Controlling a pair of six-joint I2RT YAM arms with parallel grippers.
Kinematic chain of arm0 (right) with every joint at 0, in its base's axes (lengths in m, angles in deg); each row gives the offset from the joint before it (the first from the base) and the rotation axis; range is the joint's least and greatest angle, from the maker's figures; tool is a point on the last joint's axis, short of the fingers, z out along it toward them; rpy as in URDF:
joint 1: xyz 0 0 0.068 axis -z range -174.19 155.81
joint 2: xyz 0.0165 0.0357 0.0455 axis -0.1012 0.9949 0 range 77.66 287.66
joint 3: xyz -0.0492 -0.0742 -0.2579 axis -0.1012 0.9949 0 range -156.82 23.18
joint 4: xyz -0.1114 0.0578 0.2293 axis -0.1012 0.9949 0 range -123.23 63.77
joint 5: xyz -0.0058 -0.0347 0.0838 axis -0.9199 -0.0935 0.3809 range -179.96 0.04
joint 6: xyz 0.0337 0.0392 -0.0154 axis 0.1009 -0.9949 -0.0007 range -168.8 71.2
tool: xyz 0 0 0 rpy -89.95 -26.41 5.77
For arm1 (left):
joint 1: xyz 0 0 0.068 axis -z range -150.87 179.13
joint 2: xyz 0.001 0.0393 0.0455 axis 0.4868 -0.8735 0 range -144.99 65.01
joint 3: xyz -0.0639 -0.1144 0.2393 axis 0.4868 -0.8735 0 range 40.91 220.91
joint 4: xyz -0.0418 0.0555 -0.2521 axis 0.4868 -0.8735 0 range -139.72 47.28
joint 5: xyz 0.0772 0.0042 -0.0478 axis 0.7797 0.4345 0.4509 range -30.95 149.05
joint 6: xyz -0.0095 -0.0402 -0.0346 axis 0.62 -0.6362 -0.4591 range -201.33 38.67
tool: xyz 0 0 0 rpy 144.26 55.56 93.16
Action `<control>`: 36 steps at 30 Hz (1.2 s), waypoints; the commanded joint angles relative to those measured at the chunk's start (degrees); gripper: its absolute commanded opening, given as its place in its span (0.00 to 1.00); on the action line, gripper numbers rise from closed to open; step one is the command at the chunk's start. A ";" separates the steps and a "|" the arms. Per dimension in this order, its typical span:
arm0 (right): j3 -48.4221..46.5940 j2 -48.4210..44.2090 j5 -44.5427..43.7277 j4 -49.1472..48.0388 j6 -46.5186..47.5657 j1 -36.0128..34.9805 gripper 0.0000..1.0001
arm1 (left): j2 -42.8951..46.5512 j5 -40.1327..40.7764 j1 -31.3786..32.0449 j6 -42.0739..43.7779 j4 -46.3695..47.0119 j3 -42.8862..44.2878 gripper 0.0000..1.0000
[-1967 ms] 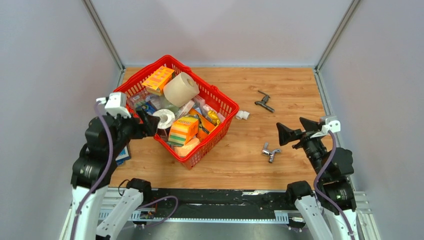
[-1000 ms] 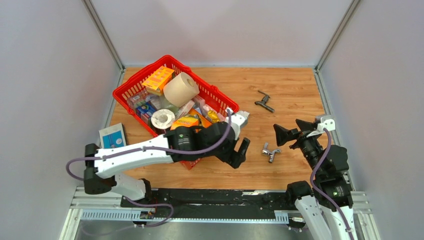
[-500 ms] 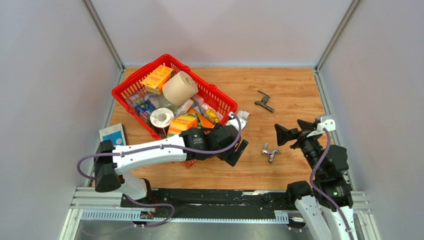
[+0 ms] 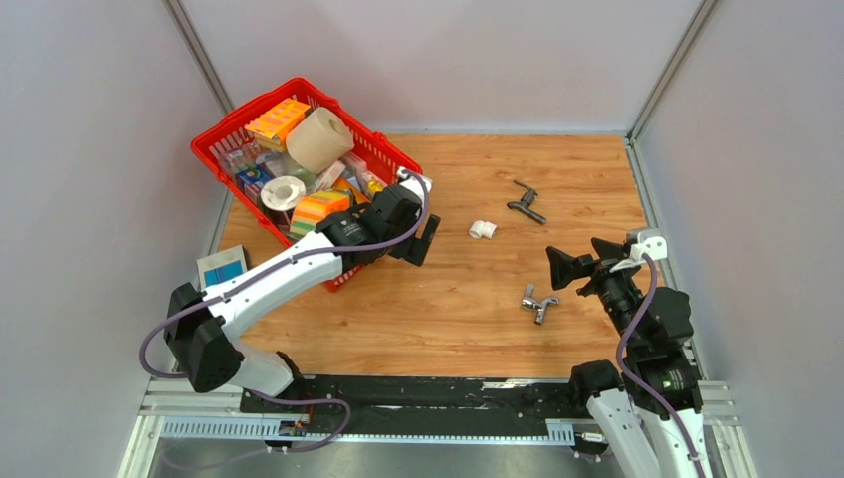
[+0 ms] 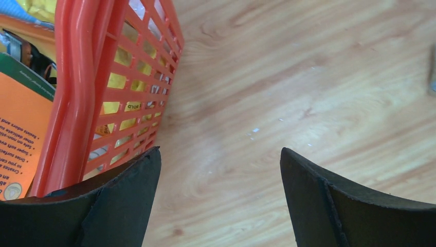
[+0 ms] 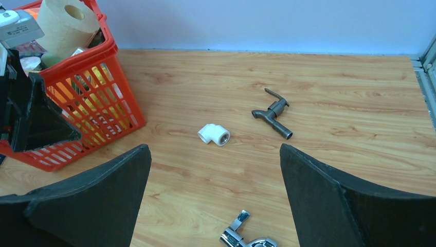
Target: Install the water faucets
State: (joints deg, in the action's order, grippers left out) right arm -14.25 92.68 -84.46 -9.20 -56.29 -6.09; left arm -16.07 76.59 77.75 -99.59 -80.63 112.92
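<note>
The shiny silver water faucet point(image 4: 538, 303) lies on the wood near the front right, just ahead of my right gripper point(image 4: 577, 257), which is open and empty. In the right wrist view it sits low between the fingers point(image 6: 247, 237). The dark grey water faucet point(image 4: 527, 202) point(image 6: 272, 113) lies further back. My left gripper point(image 4: 418, 239) point(image 5: 220, 152) is open over bare wood. Its left finger point(image 5: 123, 190) is against the outside of the red basket point(image 5: 103, 103).
The red basket point(image 4: 231, 189) point(image 6: 92, 98), full of groceries and a paper roll, stands at the back left. A white pipe fitting point(image 4: 482, 229) point(image 6: 214, 134) lies between the basket and the dark faucet. A blue-white box point(image 4: 221, 267) lies at the left edge.
The left arm has swung from beside the silver faucet to the back left. The basket has slid with it toward the far left corner, which uncovered the white fitting. The right arm is starting to move.
</note>
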 commanded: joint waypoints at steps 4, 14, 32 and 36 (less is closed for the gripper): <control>-0.98 7.28 0.13 -0.21 -2.44 -0.14 1.00 | -2.06 2.15 -7.48 6.74 3.98 2.69 0.93; -3.79 27.31 -4.01 -0.83 -11.40 -0.14 1.00 | -3.13 -2.86 -9.86 7.45 3.28 9.81 0.93; -9.14 63.78 13.74 -26.67 -0.52 -0.23 0.86 | 13.65 -22.55 -12.32 6.75 4.24 6.49 0.93; -13.89 72.67 17.52 -26.93 1.59 -0.14 0.76 | 18.66 -21.94 -12.32 7.19 11.44 -1.94 0.93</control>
State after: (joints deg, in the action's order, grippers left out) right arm -22.71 160.31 -73.16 -30.99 -58.25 -6.09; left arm -0.75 56.41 65.45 -93.73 -76.37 116.53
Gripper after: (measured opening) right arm 0.790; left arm 0.932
